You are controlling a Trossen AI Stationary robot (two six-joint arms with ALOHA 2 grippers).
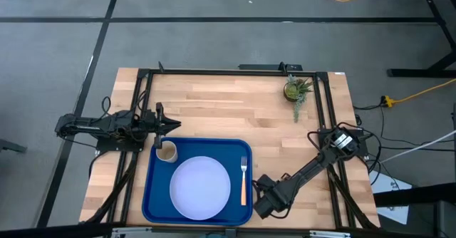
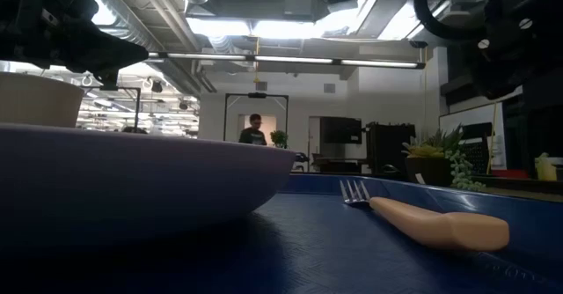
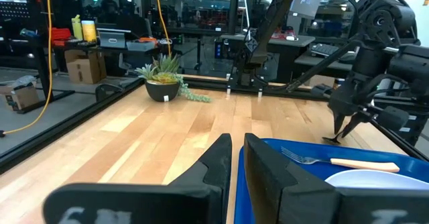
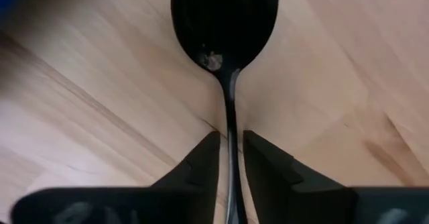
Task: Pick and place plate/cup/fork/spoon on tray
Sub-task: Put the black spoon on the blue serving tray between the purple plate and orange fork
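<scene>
The blue tray (image 1: 153, 195) lies at the table's near middle. On it rest the pale plate (image 1: 200, 187), the tan cup (image 1: 167, 152) in its far left corner, and the fork (image 1: 244, 181) along its right side. My left gripper (image 1: 171, 126) hovers just beyond the cup, shut and empty; it also shows in the left wrist view (image 3: 238, 163). My right gripper (image 1: 262, 195) stands at the tray's right edge, pointing down, closing on the dark spoon (image 4: 224, 23). In the high view the gripper hides the spoon. My right gripper has the spoon's thin handle (image 4: 231, 127) between its two fingers, a little way back from the bowl. The fingers come from above, with the handle running on between them. The bowl (image 4: 224, 16) shows over the wooden table top; I cannot tell whether it rests there.
A small pot with a green plant (image 1: 294, 90) stands at the table's far right. Dark frame rails (image 1: 142, 95) run along the table's left, right and far sides. Bare wood lies between the tray and the plant.
</scene>
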